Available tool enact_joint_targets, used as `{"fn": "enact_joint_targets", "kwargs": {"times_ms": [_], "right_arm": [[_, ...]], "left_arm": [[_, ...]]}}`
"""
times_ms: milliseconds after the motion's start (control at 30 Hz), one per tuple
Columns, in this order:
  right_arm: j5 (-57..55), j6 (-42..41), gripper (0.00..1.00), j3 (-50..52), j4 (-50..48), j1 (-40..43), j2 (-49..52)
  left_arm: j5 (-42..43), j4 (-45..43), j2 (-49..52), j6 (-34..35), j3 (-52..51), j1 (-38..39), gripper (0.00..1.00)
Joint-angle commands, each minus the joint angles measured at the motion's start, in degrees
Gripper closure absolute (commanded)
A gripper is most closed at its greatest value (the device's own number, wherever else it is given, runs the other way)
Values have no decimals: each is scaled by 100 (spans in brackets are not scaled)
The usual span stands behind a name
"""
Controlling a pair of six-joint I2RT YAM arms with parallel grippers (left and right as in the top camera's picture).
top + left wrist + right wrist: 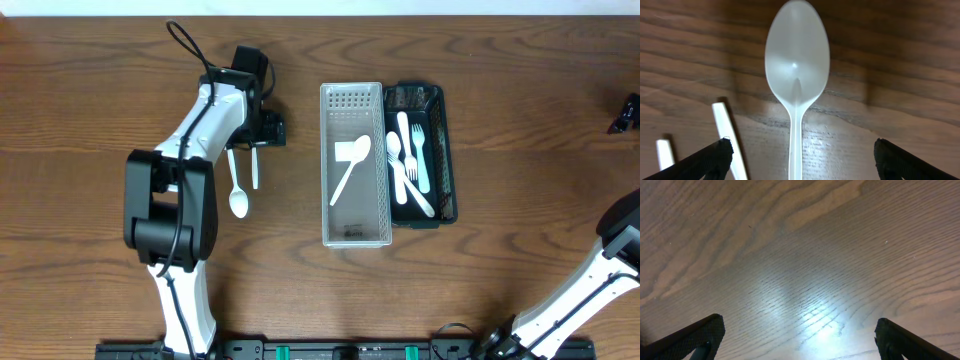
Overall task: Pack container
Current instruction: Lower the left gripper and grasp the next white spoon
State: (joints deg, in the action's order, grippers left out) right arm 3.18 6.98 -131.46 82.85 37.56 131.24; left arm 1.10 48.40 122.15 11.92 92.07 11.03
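Left claw (802,148) spread wide astride translucent white plastic spoon (797,60) lying on brown wooden tabletop (900,60), right claw (799,325) likewise apart.

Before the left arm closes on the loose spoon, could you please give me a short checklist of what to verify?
1. Left fingers open: ok, spread wide.
2. White plastic spoon centred between them: ok, its handle runs down the middle.
3. Thin white plastic stick outside the grasp: not ok, it seems to lie within the span, beside the spoon.
4. Room in the clear plastic container: ok, only one white scoop-shaped utensil lies inside.
5. Right fingers out of the way: ok, open over bare brown wooden table.
6. Height of the left fingers above the table: cannot tell.
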Motion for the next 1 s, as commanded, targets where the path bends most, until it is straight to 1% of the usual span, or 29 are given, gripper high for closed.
{"fn": "enact_joint_targets", "kwargs": {"times_ms": [0, 967], "right_arm": [[22, 81, 1, 7, 4, 52, 37], [22, 79, 1, 7, 2, 52, 37]], "left_arm": [[-2, 35, 223, -76, 79, -2, 8], [0, -68, 260, -188, 72, 20, 8]]}}
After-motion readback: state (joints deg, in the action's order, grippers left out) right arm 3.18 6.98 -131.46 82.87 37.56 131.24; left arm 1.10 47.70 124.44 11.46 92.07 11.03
